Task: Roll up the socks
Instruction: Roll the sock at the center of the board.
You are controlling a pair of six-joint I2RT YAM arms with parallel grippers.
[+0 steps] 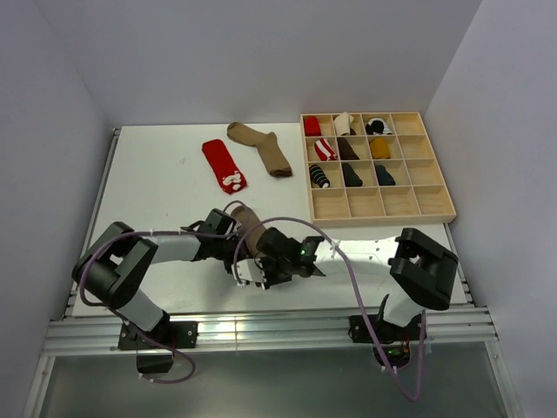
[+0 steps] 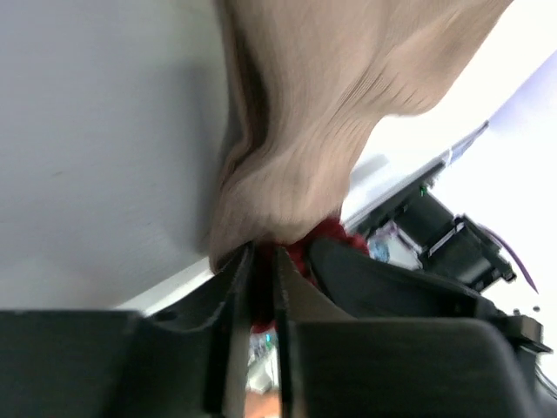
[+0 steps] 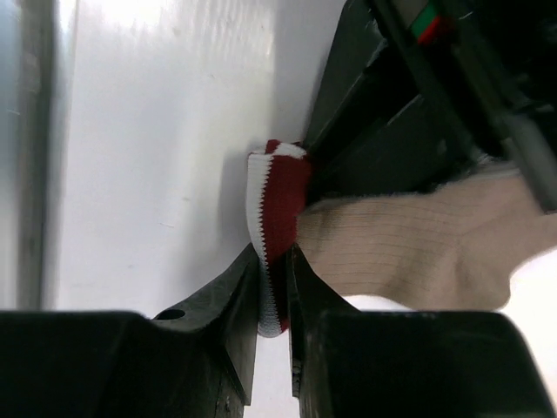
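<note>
Right gripper [image 3: 274, 261] clamped on maroon-white cuff [image 3: 277, 200] of tan sock [image 3: 392, 252], left gripper [image 2: 264, 252] at the cuff too, ~6 o'clock on table [image 1: 165, 187]. Looks mid-roll imo. Next: tuck cuff over w/o slipping. Red sock [image 1: 224, 165] + brown sock [image 1: 261, 146] wait at 12.
</note>
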